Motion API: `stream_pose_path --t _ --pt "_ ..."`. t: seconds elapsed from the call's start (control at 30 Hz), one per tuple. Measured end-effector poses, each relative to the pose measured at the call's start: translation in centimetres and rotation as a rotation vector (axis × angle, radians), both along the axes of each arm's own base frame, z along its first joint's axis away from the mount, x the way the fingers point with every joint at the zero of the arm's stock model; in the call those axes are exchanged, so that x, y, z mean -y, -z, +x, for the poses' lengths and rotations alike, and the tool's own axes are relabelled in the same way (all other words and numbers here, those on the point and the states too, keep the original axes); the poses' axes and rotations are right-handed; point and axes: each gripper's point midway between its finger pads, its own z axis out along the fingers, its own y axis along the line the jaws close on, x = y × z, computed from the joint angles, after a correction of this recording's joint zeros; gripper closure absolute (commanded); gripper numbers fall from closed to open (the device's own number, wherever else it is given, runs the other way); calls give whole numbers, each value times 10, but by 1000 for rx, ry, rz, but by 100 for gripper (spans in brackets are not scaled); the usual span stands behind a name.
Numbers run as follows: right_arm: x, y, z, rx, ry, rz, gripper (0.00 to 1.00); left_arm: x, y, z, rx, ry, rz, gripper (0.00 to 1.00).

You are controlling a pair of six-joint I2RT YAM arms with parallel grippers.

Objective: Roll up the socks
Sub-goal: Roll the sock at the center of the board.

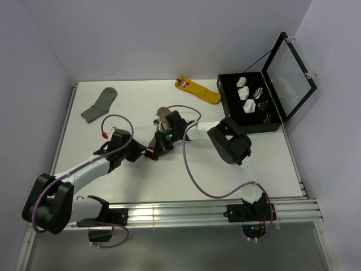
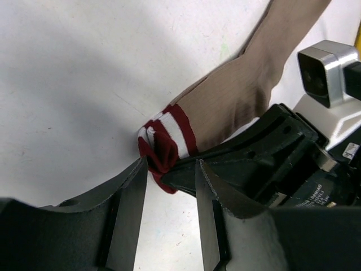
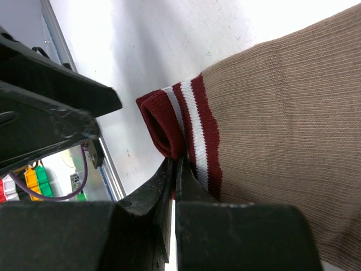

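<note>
while three loose socks lie on the white table (image 1: 271, 164), only one is gripped: the tan-brown sock (image 2: 231, 101) with a red and white striped cuff (image 3: 189, 121), near the table's middle. one grey sock (image 1: 99, 105) and one yellow sock (image 1: 198, 90) lie apart toward the far edge. one open black box (image 1: 225, 99) at far right holds rolled socks, too small to count. the right gripper (image 3: 175, 164) is pinched closed on the cuff's edge. the left gripper (image 2: 170, 166) has its jaws apart, just short of the folded cuff tip. from above, the arms hide most of the sock. its long axis runs near-to-far, cuff toward the arms' bases.
</note>
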Motion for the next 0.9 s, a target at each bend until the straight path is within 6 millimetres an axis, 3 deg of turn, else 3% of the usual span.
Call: stream_pose_path --t 0.63,0.9 --pt "0 0 0 -2 2 -1 100 3 17 0 -38 7 15 56" --pt "0 0 0 -4 3 -1 100 5 18 1 -37 11 13 61"
